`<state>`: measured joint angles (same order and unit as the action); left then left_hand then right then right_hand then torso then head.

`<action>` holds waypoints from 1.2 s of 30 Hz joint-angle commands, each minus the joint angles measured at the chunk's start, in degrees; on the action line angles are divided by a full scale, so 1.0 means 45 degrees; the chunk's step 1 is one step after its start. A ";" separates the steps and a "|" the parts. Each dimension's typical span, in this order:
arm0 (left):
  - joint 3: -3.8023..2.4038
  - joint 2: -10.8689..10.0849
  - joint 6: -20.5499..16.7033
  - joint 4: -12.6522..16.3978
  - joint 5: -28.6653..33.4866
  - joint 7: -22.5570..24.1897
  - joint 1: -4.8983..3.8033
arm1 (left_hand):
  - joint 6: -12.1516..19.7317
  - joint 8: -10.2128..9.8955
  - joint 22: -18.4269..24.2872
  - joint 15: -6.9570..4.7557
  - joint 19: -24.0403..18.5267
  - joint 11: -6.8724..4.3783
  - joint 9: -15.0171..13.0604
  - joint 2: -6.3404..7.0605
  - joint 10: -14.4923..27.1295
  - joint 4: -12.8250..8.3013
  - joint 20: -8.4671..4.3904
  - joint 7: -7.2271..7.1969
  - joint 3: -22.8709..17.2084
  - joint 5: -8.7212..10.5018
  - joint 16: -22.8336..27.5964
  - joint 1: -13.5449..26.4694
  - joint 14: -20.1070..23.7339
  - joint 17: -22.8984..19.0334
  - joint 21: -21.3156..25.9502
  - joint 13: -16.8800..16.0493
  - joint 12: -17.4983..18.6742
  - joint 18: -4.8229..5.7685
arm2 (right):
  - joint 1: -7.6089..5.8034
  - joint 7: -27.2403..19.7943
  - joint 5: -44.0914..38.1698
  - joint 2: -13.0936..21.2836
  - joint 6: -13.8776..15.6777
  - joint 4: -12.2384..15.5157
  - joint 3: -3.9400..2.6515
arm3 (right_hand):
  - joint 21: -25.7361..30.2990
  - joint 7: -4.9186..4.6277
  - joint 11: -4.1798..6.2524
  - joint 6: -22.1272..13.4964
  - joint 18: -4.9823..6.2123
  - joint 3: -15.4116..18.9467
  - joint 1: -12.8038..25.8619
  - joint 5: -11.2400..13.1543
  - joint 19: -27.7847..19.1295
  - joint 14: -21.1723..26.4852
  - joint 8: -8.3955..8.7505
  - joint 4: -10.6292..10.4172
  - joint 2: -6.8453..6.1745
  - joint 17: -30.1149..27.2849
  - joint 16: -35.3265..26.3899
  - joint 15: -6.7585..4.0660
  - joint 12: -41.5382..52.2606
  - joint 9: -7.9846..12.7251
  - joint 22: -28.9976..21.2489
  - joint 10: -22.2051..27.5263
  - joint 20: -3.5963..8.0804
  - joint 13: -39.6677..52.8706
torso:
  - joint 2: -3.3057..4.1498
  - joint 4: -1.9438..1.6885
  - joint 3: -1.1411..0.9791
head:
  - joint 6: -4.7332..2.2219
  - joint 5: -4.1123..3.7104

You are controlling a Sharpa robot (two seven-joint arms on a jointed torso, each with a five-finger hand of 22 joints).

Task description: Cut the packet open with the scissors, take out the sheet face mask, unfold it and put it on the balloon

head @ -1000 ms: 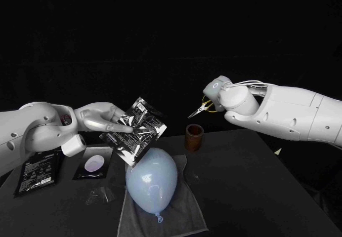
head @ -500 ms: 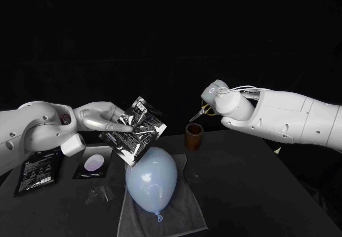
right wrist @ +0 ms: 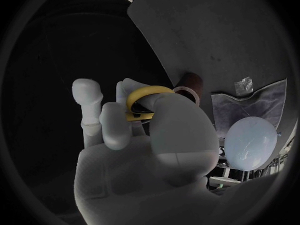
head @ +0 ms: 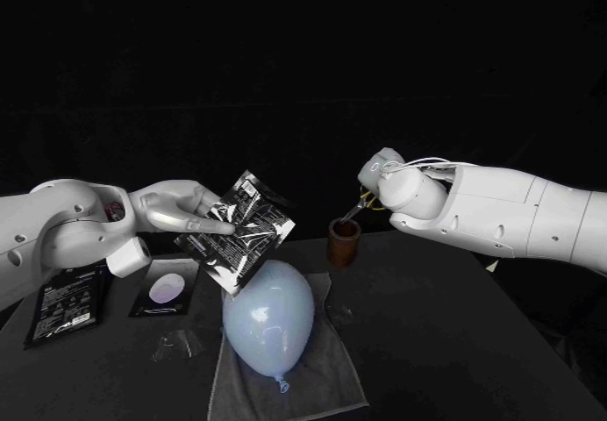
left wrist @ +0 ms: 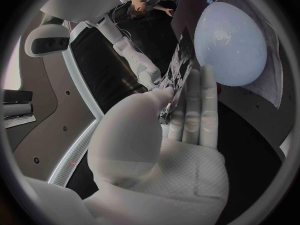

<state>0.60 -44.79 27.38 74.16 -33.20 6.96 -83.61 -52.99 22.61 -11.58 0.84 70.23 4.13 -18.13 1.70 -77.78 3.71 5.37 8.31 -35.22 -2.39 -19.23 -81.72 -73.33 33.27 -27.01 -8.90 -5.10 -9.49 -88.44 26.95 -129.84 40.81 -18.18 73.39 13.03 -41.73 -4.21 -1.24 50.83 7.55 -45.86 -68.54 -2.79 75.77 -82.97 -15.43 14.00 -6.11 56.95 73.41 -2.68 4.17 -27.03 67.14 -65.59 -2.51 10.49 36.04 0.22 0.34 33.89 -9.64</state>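
My left hand (head: 183, 211) holds a black packet (head: 242, 231) with white print upright above the table, pinched with the thumb tip near its middle. Just below it, a pale blue balloon (head: 268, 314) lies on a grey cloth (head: 317, 386). My right hand (head: 394, 186) grips the yellow-handled scissors (head: 355, 207), blades pointing down at the mouth of a brown cup (head: 344, 245). The right wrist view shows the yellow handle (right wrist: 147, 93) round my fingers (right wrist: 111, 126), the cup's rim (right wrist: 187, 93) and the balloon (right wrist: 250, 140). In the left wrist view the balloon (left wrist: 230, 42) lies beyond my left hand (left wrist: 187, 117).
Two more black packets lie on the table at the left, a long one (head: 66, 304) and a shorter one (head: 167, 290) with a white oval on it. A scrap of clear plastic (head: 177, 346) sits beside the cloth. The table's right half is open.
My right hand has come down and to the left with the scissors, bringing the blade tips to the brown cup's mouth. My left hand and the packet have stayed put.
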 commanded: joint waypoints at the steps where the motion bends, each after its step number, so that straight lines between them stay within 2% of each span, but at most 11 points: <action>1: -0.0010 0.0006 0.0090 0.0033 0.0123 0.0075 -0.0009 | -0.0093 0.0049 -0.0010 -0.0068 -0.0061 -0.0024 -0.2315 -0.0082 -0.0059 -0.0012 -0.0034 -0.0003 -0.0010 -0.0085 -0.0041 -0.0012 0.0005 0.0016 -0.0044 -0.0013 0.0060 -0.0154 | 0.0025 0.0190 -0.0415 -0.0059 -0.0637 -0.0054 0.0010 | 0.0096 0.0011 0.0058 -0.0016 0.0197 0.0024 -0.0065 0.0004 -0.0127 0.0135 0.0061 0.0077 -0.0067 -0.0112 -0.0087 -0.0011 0.0090 -0.0019 -0.0028 0.0065 0.0012 -0.0020 | -0.0003 0.0009 -0.0002 | 0.0002 -0.0007; 8: -0.0010 0.0003 0.0100 0.0045 0.0102 0.0065 -0.0009 | -0.0093 0.0049 -0.0010 -0.0068 -0.0061 -0.0024 -0.2315 -0.0082 -0.0059 -0.0012 -0.0034 -0.0003 -0.0010 -0.0085 -0.0041 -0.0012 0.0005 0.0016 -0.0044 -0.0013 0.0060 -0.0154 | 0.0186 0.0234 -0.0460 -0.0220 -0.0918 -0.0211 0.0057 | 0.0385 -0.0002 0.0045 -0.0041 0.0238 0.0069 -0.0074 0.0005 -0.0273 0.0228 0.0093 0.0102 -0.0066 -0.0277 -0.0199 -0.0003 0.0148 -0.0014 -0.0125 0.0080 0.0013 -0.0070 | -0.0004 -0.0009 0.0006 | 0.0017 -0.0035; 12: -0.0010 0.0001 0.0103 0.0047 0.0097 0.0062 -0.0009 | -0.0093 0.0049 -0.0010 -0.0068 -0.0061 -0.0024 -0.2315 -0.0082 -0.0059 -0.0012 -0.0034 -0.0003 -0.0010 -0.0085 -0.0041 -0.0012 0.0005 0.0016 -0.0044 -0.0013 0.0060 -0.0154 | 0.0300 0.0249 -0.0465 -0.0291 -0.0804 -0.0268 0.0078 | 0.0612 -0.0004 0.0005 -0.0226 0.0257 0.0152 0.0016 0.0007 -0.0394 0.0306 0.0208 0.0111 -0.0153 -0.0395 -0.0284 0.0047 0.0115 0.0021 -0.0194 0.0285 -0.0005 -0.0168 | 0.0003 0.0004 0.0007 | 0.0012 -0.0016; 15: -0.0010 0.0004 0.0110 0.0049 0.0096 0.0060 -0.0009 | -0.0093 0.0049 -0.0010 -0.0068 -0.0061 -0.0024 -0.2315 -0.0082 -0.0059 -0.0012 -0.0034 -0.0003 -0.0010 -0.0085 -0.0041 -0.0012 0.0005 0.0016 -0.0044 -0.0013 0.0060 -0.0154 | 0.0395 0.0244 -0.0461 -0.0353 -0.0656 -0.0263 0.0087 | 0.0863 0.0138 0.0001 -0.0901 0.0277 0.0269 0.0258 0.0010 -0.0495 0.0382 0.0560 0.0091 -0.0369 -0.0506 -0.0363 0.0080 0.0014 0.0128 -0.0280 0.0749 -0.0047 -0.0373 | 0.0008 -0.0005 0.0005 | 0.0023 -0.0004; 20: -0.0010 -0.0009 0.0109 0.0058 0.0095 0.0049 -0.0009 | -0.0093 0.0049 -0.0010 -0.0068 -0.0061 -0.0024 -0.2315 -0.0082 -0.0059 -0.0012 -0.0034 -0.0003 -0.0010 -0.0085 -0.0041 -0.0012 0.0005 0.0016 -0.0044 -0.0013 0.0060 -0.0154 | 0.0578 0.0258 -0.0458 -0.0551 -0.0635 -0.0361 0.0100 | 0.1148 0.0301 -0.0081 -0.1323 0.0309 0.0313 0.0443 0.0006 -0.0490 0.0390 0.0734 0.0064 -0.0508 -0.0554 -0.0400 0.0136 -0.0008 0.0138 -0.0427 0.1240 -0.0097 -0.0605 | 0.0017 -0.0020 -0.0009 | 0.0022 0.0027; 25: -0.0010 -0.0032 0.0106 0.0079 0.0091 0.0035 -0.0010 | -0.0093 0.0049 -0.0010 -0.0068 -0.0061 -0.0024 -0.2315 -0.0082 -0.0059 -0.0012 -0.0034 -0.0003 -0.0010 -0.0085 -0.0041 -0.0012 0.0005 0.0016 -0.0044 -0.0013 0.0060 -0.0154 | 0.0699 0.0320 -0.0455 -0.0698 -0.0895 -0.0600 0.0118 | 0.1835 0.0544 -0.0371 -0.1808 0.0358 0.0406 0.0582 0.0006 -0.0576 0.0500 0.0909 0.0045 -0.0595 -0.0833 -0.0594 0.0342 -0.0016 0.0123 -0.0783 0.1920 -0.0227 -0.0868 | 0.0000 -0.0011 0.0012 | 0.0047 0.0027; 28: -0.0010 -0.0038 0.0106 0.0076 0.0089 0.0030 -0.0010 | -0.0093 0.0049 -0.0010 -0.0068 -0.0061 -0.0024 -0.2315 -0.0082 -0.0059 -0.0012 -0.0034 -0.0003 -0.0010 -0.0085 -0.0041 -0.0012 0.0005 0.0016 -0.0044 -0.0013 0.0060 -0.0154 | 0.0733 0.0326 -0.0452 -0.0736 -0.0868 -0.0611 0.0124 | 0.2258 0.0588 -0.0472 -0.2051 0.0399 0.0564 0.0653 0.0008 -0.0645 0.0604 0.0982 0.0051 -0.0704 -0.1067 -0.0753 0.0427 0.0049 0.0101 -0.1008 0.2195 -0.0308 -0.0971 | 0.0001 0.0007 0.0012 | 0.0062 0.0056; 31: -0.0010 -0.0032 0.0111 0.0074 0.0087 0.0031 -0.0010 | -0.0093 0.0049 -0.0010 -0.0068 -0.0061 -0.0024 -0.2315 -0.0082 -0.0059 -0.0012 -0.0034 -0.0003 -0.0010 -0.0085 -0.0041 -0.0012 0.0005 0.0016 -0.0044 -0.0013 0.0060 -0.0154 | 0.0753 0.0302 -0.0446 -0.0767 -0.0767 -0.0522 0.0128 | 0.2649 0.0754 -0.0462 -0.2279 0.0462 0.0784 0.0736 0.0005 -0.0689 0.0647 0.1047 0.0024 -0.0841 -0.1215 -0.0853 0.0442 0.0093 0.0078 -0.1232 0.2491 -0.0354 -0.1064 | -0.0006 0.0013 0.0009 | 0.0066 0.0064; 33: -0.0010 -0.0026 0.0115 0.0072 0.0084 0.0033 -0.0011 | -0.0093 0.0049 -0.0010 -0.0068 -0.0061 -0.0024 -0.2315 -0.0082 -0.0059 -0.0012 -0.0034 -0.0003 -0.0010 -0.0085 -0.0041 -0.0012 0.0005 0.0016 -0.0044 -0.0013 0.0060 -0.0154 | 0.0765 0.0269 -0.0438 -0.0789 -0.0679 -0.0419 0.0131 | 0.3469 0.0873 -0.0410 -0.2336 0.0600 0.0946 0.0719 0.0001 -0.0876 0.0807 0.1030 0.0006 -0.0896 -0.1693 -0.1178 0.0413 0.0157 0.0033 -0.1669 0.2721 -0.0363 -0.1133 | -0.0007 0.0000 0.0004 | 0.0061 0.0081; 34: -0.0010 -0.0023 0.0117 0.0071 0.0083 0.0034 -0.0011 | -0.0093 0.0049 -0.0010 -0.0068 -0.0061 -0.0024 -0.2315 -0.0082 -0.0059 -0.0012 -0.0034 -0.0003 -0.0010 -0.0085 -0.0041 -0.0012 0.0005 0.0016 -0.0044 -0.0013 0.0060 -0.0154 | 0.0770 0.0253 -0.0434 -0.0796 -0.0650 -0.0372 0.0132 | 0.3620 0.1044 -0.0312 -0.2406 0.0631 0.1100 0.0716 -0.0001 -0.0872 0.0891 0.1035 -0.0021 -0.0952 -0.1978 -0.1399 0.0345 0.0230 0.0009 -0.1787 0.2856 -0.0342 -0.1174 | -0.0006 -0.0002 0.0006 | 0.0059 0.0076; 36: -0.0010 -0.0019 0.0118 0.0069 0.0081 0.0036 -0.0011 | -0.0093 0.0049 -0.0010 -0.0068 -0.0061 -0.0024 -0.2315 -0.0082 -0.0059 -0.0012 -0.0034 -0.0003 -0.0010 -0.0085 -0.0041 -0.0012 0.0005 0.0016 -0.0044 -0.0013 0.0060 -0.0154 | 0.0778 0.0218 -0.0422 -0.0808 -0.0601 -0.0269 0.0135 | 0.3845 0.1178 -0.0176 -0.2388 0.0644 0.1247 0.0637 -0.0003 -0.0822 0.0998 0.0980 -0.0045 -0.0942 -0.2461 -0.1770 0.0250 0.0417 -0.0048 -0.1972 0.2944 -0.0281 -0.1213 | -0.0006 -0.0005 0.0010 | 0.0066 0.0062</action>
<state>0.61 -44.95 27.40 74.37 -33.23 6.78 -83.61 -53.11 22.62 -11.56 0.96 70.23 4.13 -18.13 1.82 -77.78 3.71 5.37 8.21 -35.22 -2.61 -19.23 -81.60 -73.41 33.30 -27.02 -8.87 -5.10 -9.48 -84.96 27.55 -130.48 37.33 -20.66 71.77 13.64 -24.45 0.99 -1.98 40.25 10.13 -40.36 -65.36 -2.78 72.06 -78.42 -10.94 13.78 -10.02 45.40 65.10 -1.87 6.02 -27.24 58.28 -52.42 -3.86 5.05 36.02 0.23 0.37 34.17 -9.29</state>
